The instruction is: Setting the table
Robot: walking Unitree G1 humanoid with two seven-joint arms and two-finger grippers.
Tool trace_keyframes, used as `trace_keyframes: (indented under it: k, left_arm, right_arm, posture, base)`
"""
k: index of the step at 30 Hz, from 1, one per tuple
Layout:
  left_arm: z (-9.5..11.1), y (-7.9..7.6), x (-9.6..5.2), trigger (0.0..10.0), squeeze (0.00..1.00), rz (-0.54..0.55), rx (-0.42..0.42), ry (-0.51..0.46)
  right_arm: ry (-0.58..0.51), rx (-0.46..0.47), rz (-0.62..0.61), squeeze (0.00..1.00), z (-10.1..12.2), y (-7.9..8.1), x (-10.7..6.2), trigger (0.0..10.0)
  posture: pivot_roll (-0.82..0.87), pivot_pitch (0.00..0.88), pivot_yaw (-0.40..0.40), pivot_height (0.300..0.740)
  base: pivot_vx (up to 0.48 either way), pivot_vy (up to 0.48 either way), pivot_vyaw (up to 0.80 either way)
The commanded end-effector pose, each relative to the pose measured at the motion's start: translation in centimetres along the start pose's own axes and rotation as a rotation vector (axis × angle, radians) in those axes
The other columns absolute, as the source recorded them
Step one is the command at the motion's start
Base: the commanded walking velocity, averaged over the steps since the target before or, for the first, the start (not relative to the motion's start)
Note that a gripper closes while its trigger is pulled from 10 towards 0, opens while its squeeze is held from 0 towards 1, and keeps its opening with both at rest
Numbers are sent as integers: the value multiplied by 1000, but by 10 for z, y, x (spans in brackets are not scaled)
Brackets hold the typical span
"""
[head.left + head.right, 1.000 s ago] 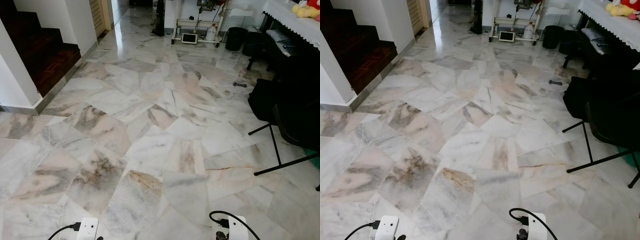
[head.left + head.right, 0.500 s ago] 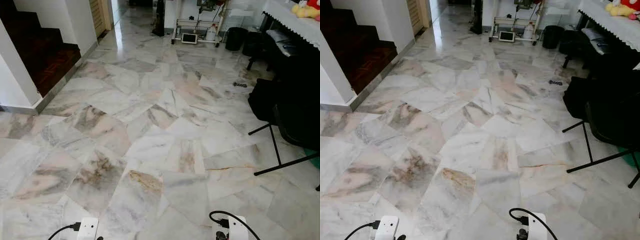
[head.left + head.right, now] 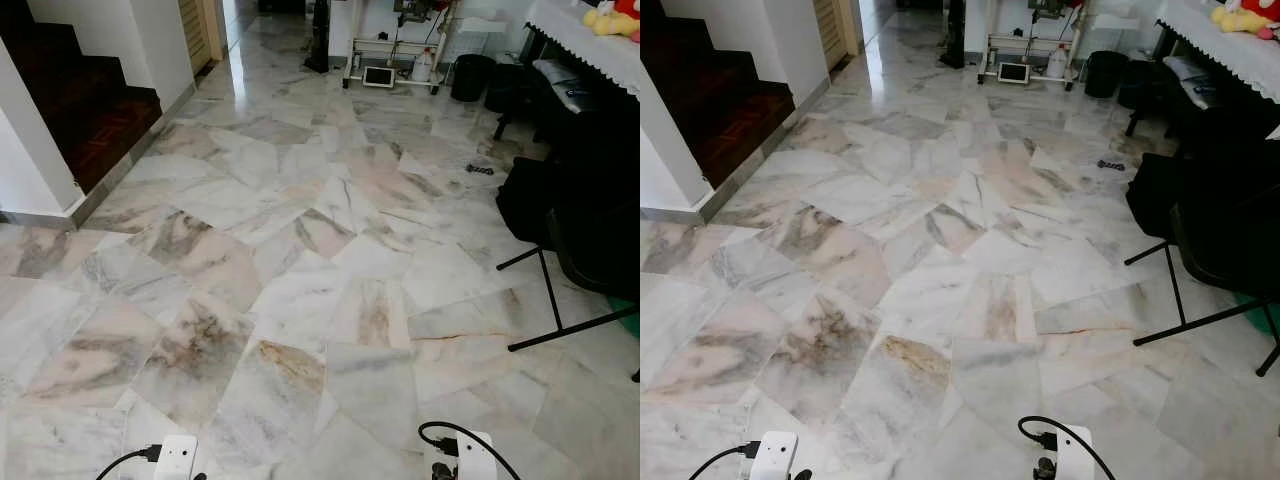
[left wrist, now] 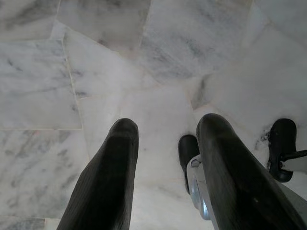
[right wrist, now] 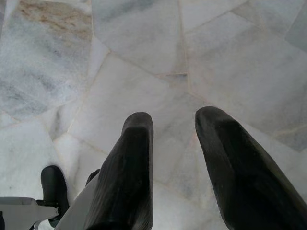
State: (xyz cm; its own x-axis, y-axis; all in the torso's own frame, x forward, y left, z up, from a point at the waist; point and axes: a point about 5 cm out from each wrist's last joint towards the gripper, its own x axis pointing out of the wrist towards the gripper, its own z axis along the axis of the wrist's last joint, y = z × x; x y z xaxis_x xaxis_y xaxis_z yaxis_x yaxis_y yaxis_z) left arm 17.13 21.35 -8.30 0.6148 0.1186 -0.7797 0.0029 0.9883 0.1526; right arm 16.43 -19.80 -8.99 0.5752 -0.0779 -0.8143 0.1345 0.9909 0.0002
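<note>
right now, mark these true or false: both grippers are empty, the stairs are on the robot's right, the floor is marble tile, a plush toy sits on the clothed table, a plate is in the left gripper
1. Both grippers are empty: true. The left gripper and the right gripper hang open over the floor with nothing between their fingers.
2. The stairs are on the robot's right: false. The dark stairs are on its left.
3. The floor is marble tile: true, pale veined slabs.
4. A plush toy sits on the clothed table: true. A yellow plush toy lies on the table with the white cloth, far right.
5. A plate is in the left gripper: false. It holds nothing.
</note>
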Motion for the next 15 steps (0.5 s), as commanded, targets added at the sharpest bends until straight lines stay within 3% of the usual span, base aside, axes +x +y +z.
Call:
trace_keyframes:
  k: [1, 15]
  left_arm:
    - [3, 17, 1, 10000, 0, -48, -72, 62]
    - [11, 22, 3, 10000, 0, -51, -66, 51]
  right_arm:
    - [-42, 78, 109, 0, 8, 27, 2, 10000]
    - [-53, 84, 128, 0, 8, 31, 2, 10000]
  posture:
    - [127, 0, -56, 740]
    - [118, 0, -33, 740]
  base:
    - [0, 0, 0]
    - [0, 0, 0]
